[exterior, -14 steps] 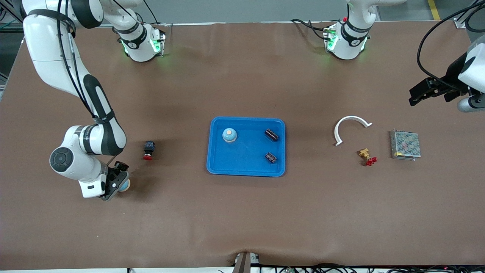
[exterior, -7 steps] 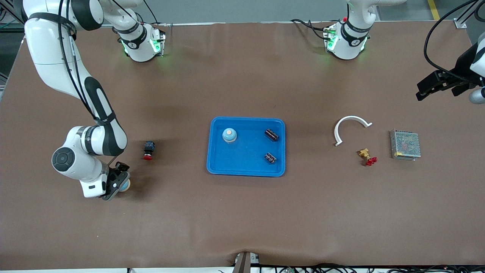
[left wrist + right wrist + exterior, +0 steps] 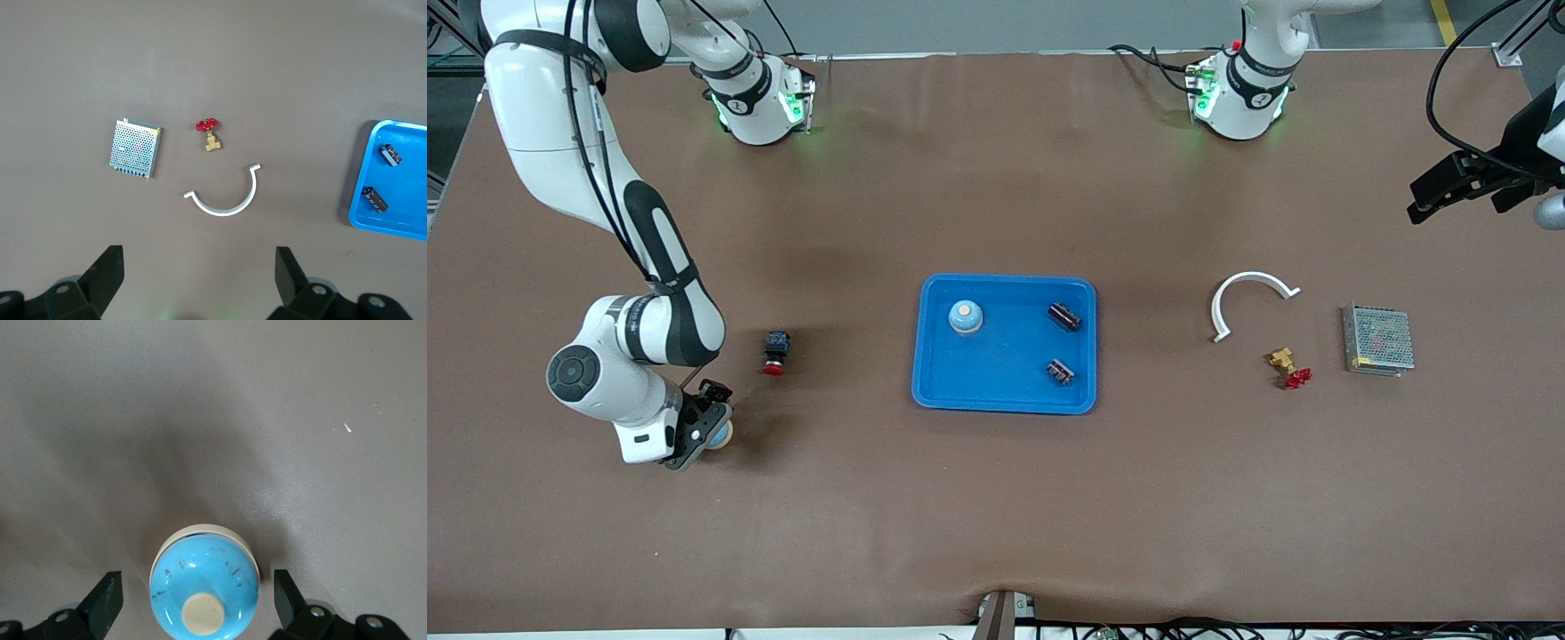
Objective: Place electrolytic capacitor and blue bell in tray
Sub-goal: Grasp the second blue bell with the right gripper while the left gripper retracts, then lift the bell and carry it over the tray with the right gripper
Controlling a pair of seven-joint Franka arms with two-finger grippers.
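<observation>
The brown desk [image 3: 996,498] is wide and mostly bare, with the blue tray [image 3: 996,402] in its middle. In this tray you already have one blue bell [image 3: 966,316] and two electrolytic capacitors [image 3: 1064,316], so part of the work looks done. Toward the left arm's end of the desk lie a metal mesh box [image 3: 1377,340], a white curved clip [image 3: 1249,298] and a small brass valve with red handle [image 3: 1288,368]; these are not for the tray. The left gripper [image 3: 1449,188] waits high over that end of the desk, its fingers apart and holding nothing. Toward the right arm's end, near a red push button [image 3: 775,352], a second blue bell [image 3: 205,581] stands on the desk, and the right gripper [image 3: 704,428] is down around it, the fingers [image 3: 107,600] open on each side and not touching. I judge this bell to be stiff, light and smooth, with a rounded dome which can slip upward from the pads. You should take it low, at the pale base rim, where the sides are widest, and close gently.
</observation>
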